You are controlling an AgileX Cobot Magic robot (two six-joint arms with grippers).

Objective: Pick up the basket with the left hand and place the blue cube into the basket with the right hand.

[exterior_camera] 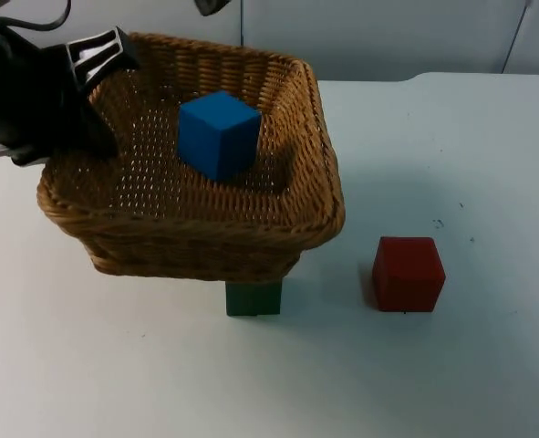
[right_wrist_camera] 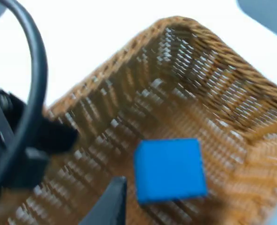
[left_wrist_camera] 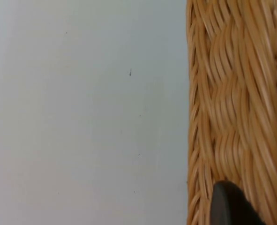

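The wicker basket hangs above the table, held at its left rim by my left gripper, which is shut on it. The rim's weave runs close beside that gripper's fingertip. The blue cube lies inside the basket, free of any gripper. My right gripper hovers above the basket, open, looking down on the blue cube with nothing held.
A red cube stands on the white table to the basket's right. A green cube is partly hidden under the basket's front edge. The grey partition wall closes the far side.
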